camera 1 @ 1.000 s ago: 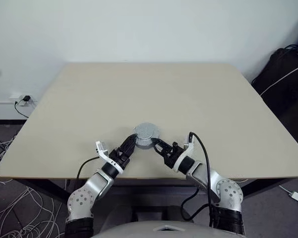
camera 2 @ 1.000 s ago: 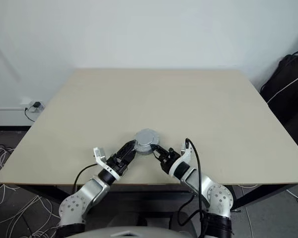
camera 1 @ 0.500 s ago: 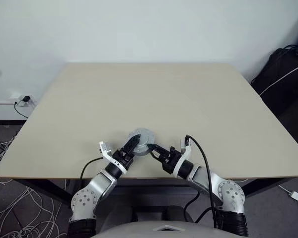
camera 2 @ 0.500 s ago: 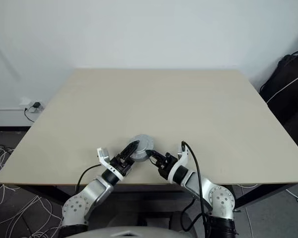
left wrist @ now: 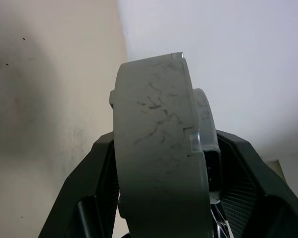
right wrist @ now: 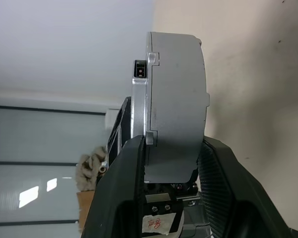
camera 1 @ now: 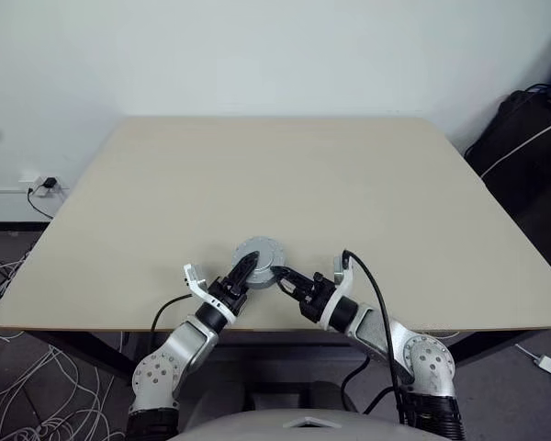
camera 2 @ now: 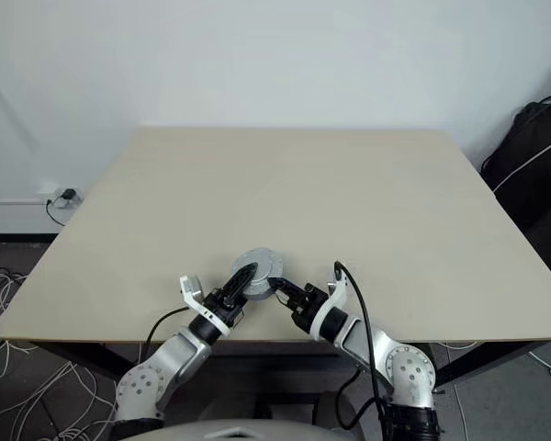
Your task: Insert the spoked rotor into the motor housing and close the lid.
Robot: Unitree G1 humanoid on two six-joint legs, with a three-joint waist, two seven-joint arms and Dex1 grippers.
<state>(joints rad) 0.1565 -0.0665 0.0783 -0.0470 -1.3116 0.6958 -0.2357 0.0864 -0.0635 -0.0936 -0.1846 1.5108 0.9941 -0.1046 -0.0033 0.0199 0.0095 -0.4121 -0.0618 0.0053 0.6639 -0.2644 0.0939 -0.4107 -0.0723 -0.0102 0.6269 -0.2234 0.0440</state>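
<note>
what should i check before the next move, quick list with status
1. Assembly above the table: the round grey motor housing is held above the table near its front edge. ok
2. Lid: a grey lid covers its top; no windings or spokes show. Whether it is fully seated: cannot tell
3. Left hand: its fingers straddle the housing's side in the left wrist view. Firm grip: cannot tell
4. Right hand: its fingers bracket the housing's rim in the right wrist view. ok
5. Spoked rotor inside: hidden by the lid. cannot tell
6. Table around the housing: nothing else near the hands. ok
</note>
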